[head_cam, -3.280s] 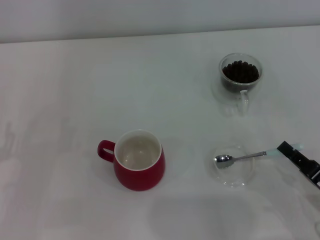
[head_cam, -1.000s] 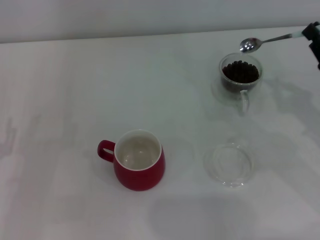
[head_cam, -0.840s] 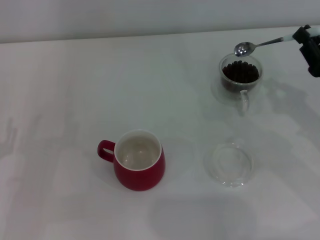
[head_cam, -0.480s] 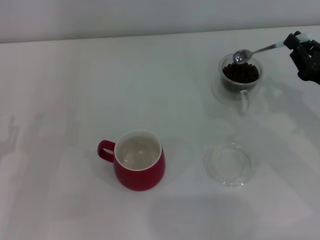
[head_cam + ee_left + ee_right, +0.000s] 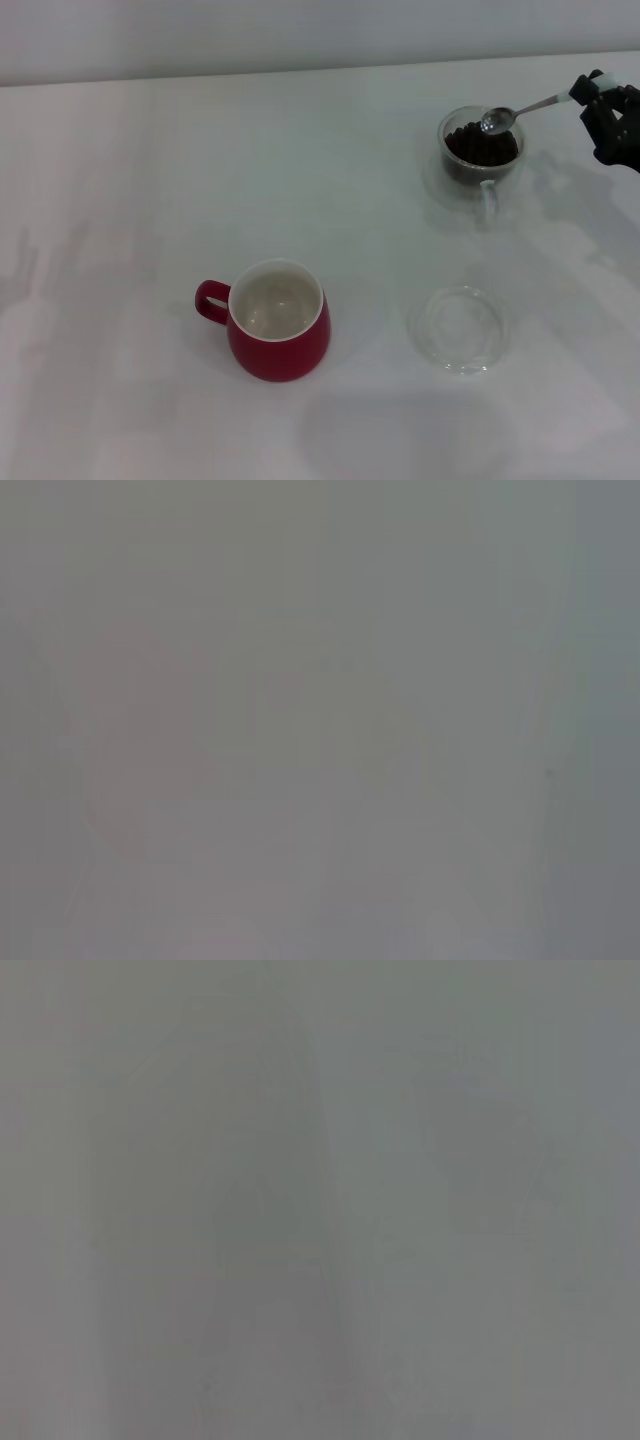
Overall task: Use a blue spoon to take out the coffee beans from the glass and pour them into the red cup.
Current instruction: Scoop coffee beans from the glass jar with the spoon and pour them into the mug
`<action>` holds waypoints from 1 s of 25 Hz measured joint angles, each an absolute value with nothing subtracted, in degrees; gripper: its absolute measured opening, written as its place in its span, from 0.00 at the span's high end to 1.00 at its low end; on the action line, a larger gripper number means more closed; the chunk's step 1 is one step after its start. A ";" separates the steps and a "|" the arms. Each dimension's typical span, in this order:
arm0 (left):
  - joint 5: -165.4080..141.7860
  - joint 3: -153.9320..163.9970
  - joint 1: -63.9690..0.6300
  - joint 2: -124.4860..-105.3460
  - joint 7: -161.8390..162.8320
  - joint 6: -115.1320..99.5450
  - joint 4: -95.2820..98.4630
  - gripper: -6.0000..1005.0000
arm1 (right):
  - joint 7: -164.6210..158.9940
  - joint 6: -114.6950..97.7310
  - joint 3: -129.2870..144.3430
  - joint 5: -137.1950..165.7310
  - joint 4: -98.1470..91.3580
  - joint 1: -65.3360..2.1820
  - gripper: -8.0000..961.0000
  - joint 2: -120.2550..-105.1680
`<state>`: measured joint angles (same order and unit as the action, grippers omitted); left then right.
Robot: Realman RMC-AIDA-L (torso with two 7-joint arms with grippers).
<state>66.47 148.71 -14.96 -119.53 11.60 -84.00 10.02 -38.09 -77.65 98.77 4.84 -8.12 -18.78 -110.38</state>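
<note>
Your white counter point(image 5: 150, 180) carries everything in the head view; both wrist views show you only a featureless grey blur. The red cup point(image 5: 279, 335) stands upright toward the near left-centre, white inside bare, its loop handle pointing left. Well to its right lies a flat clear saucer point(image 5: 460, 329). At the far right sits the glass point(image 5: 481, 152), upright, with the beans point(image 5: 480, 146) heaped inside and its clear handle facing you. Your right pincer point(image 5: 592, 98) is at the right edge, just beside the glass, clenched on the pale handle end of the spoon point(image 5: 520, 110), which slopes down leftward so that its metal bowl sits over the glass's mouth, at the top of the beans. Your left pincer is out of sight.
</note>
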 joint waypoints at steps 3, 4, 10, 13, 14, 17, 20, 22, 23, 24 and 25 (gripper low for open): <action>66.66 148.71 -15.07 -119.53 11.60 -83.73 10.02 0.28 | -37.63 -77.65 98.74 4.84 -8.14 -18.81 0.84 -110.23; 66.73 148.71 -15.10 -119.53 11.60 -83.72 10.02 0.28 | -37.27 -77.61 98.74 4.84 -8.15 -18.81 0.84 -110.19; 67.25 148.71 -15.40 -119.53 11.60 -83.68 10.02 0.28 | -35.11 -77.17 98.77 4.83 -8.15 -18.81 0.84 -110.12; 67.25 148.71 -15.51 -119.53 11.60 -83.67 10.02 0.28 | -34.17 -76.75 98.82 4.83 -7.96 -18.81 0.84 -110.16; 67.24 148.71 -15.54 -119.53 11.60 -83.66 10.02 0.28 | -34.06 -76.49 98.85 4.83 -7.96 -18.81 0.84 -110.18; 67.24 148.71 -15.56 -119.48 11.60 -83.66 10.02 0.27 | -33.88 -75.53 98.98 4.83 -8.03 -18.81 0.84 -110.30; 67.24 148.71 -15.56 -119.45 11.60 -83.66 9.99 0.28 | -33.60 -75.20 99.02 4.83 -8.05 -18.73 0.84 -110.57; 67.24 148.71 -15.56 -119.44 11.60 -83.67 9.95 0.28 | -33.44 -75.04 99.07 4.99 -8.07 -18.69 0.84 -110.70; 67.24 148.71 -15.56 -119.44 11.60 -83.66 9.92 0.28 | -33.41 -74.95 99.09 5.12 -8.04 -18.72 0.84 -110.75; 67.24 148.71 -15.56 -119.44 11.60 -83.67 9.90 0.28 | -33.40 -74.84 99.12 5.28 -7.95 -18.78 0.84 -110.84; 67.24 148.71 -15.56 -119.44 11.60 -83.66 9.88 0.28 | -33.40 -74.84 99.12 5.28 -7.95 -18.78 0.84 -110.84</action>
